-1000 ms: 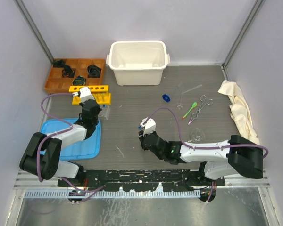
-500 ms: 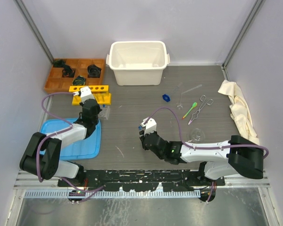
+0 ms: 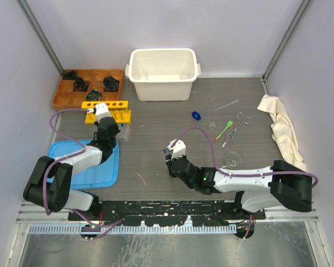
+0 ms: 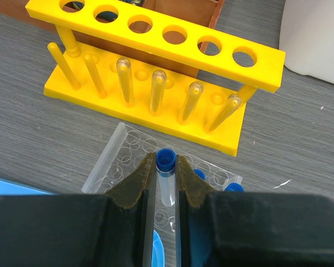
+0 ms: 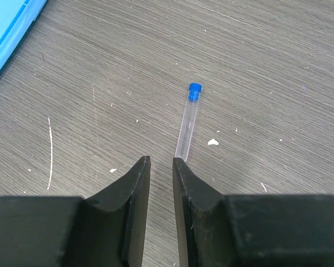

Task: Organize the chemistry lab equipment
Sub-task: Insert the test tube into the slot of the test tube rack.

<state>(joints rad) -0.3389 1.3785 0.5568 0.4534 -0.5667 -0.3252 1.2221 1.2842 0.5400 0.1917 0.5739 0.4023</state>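
Walls close the worktop [image 3: 156, 133] on its left, rear and right. The orange tray [image 3: 67, 95] fills the far left corner, and the yellow tube rack [image 3: 121, 115] stands just in front of it, with 6 holes in its top bar. The blue tray [image 3: 112, 167] lies at the near left under the left arm. The left wrist view shows the left claw [image 4: 166, 167]: it is clenched on 1 upright blue-capped tube [image 4: 167, 186] over a clear well plate [image 4: 128, 150] that holds 2 more blue caps [image 4: 232, 187], just short of the rack. The white bin [image 3: 163, 73] sits at the rear centre, with a broad stretch of grey worktop in front of it. There the right claw [image 5: 161, 162] is released, its jaws narrowly parted and holding nothing, and 1 capped tube [image 5: 186, 125] lies flat just ahead of its fingertip; the top view shows only that tube's blue speck. Farther right lie 1 blue piece [image 3: 196, 115], the green spoon [image 3: 225, 129], the forceps [image 3: 237, 127], 1 flask [image 3: 231, 159] and the cream cloth [image 3: 281, 128] along the right wall.
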